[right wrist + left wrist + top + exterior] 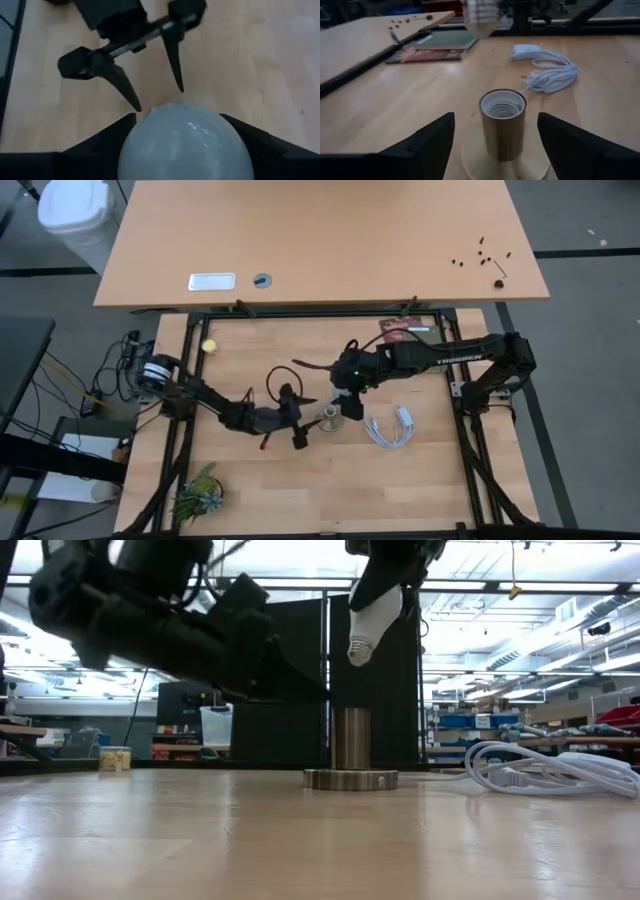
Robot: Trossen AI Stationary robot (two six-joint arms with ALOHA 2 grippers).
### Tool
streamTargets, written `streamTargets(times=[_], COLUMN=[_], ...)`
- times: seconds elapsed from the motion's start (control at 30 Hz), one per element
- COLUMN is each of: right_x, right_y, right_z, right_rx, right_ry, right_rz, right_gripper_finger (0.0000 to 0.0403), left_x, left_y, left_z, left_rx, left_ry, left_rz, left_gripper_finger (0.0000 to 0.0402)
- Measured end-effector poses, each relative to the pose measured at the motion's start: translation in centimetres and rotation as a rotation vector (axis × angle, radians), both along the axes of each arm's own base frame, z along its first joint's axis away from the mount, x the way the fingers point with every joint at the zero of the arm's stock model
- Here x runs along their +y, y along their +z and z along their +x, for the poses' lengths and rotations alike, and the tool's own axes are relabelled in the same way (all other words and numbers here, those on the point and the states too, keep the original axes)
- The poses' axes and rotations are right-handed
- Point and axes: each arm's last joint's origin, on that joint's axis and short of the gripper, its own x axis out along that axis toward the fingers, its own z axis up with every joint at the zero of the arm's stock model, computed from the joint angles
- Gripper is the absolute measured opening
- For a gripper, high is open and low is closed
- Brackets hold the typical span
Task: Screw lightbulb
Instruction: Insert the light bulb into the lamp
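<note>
While the right tool point(372, 600) hangs at the top middle of the low view pinching the lightbulb point(372, 622), the bulb sits tilted with its screw base pointing down, up in the air above the socket point(351, 748) and not touching it; in the right wrist view the white bulb point(186, 141) fills the lower middle, wedged between the two dark fingers point(100, 145); the left tool point(297, 420) is just left of the socket point(330, 419) in the centre of the high view, spread wide with a finger point(427, 145) on each side of the brass tube point(503, 122) and not touching it; a coiled white cord with plug point(390, 426) lies on the tabletop point(420, 480) just right of the socket; other stuff around: a small plant point(197, 495) lower left, a little yellow thing point(209, 346) upper left, and a reddish booklet point(405, 330) near the top edge.
</note>
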Motion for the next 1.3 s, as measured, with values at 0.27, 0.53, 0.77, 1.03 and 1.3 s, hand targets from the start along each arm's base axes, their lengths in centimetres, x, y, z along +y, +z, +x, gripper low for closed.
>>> streamTargets(times=[0.27, 0.53, 0.77, 1.03, 1.3], right_x=[0.9, 1.2, 1.3, 1.3, 1.4], right_y=[-0.5, -2.4, -2.7, -3.4, -5.2], right_z=[0.3, 2.4, 2.7, 2.9, 3.6], right_rx=[0.032, 0.113, 0.130, 0.107, 0.133], right_ry=[0.047, 0.115, 0.142, 0.152, 0.174], right_rz=[-0.020, -0.044, -0.053, -0.063, -0.064], right_gripper_finger=[0.0281, 0.0281, 0.0282, 0.0282, 0.0282], left_x=[0.2, 0.6, 0.7, 0.8, 0.7], left_y=[-2.0, -3.9, -4.4, -4.3, -4.2], left_z=[1.6, 3.8, 4.0, 4.0, 4.1], left_rx=[0.038, 0.048, 0.069, 0.070, 0.064], left_ry=[-0.043, -0.015, -0.011, -0.006, -0.007], left_rz=[-0.011, -0.009, 0.021, 0.036, 0.037], left_gripper_finger=[0.0289, 0.0289, 0.0275, 0.0216, 0.0184])
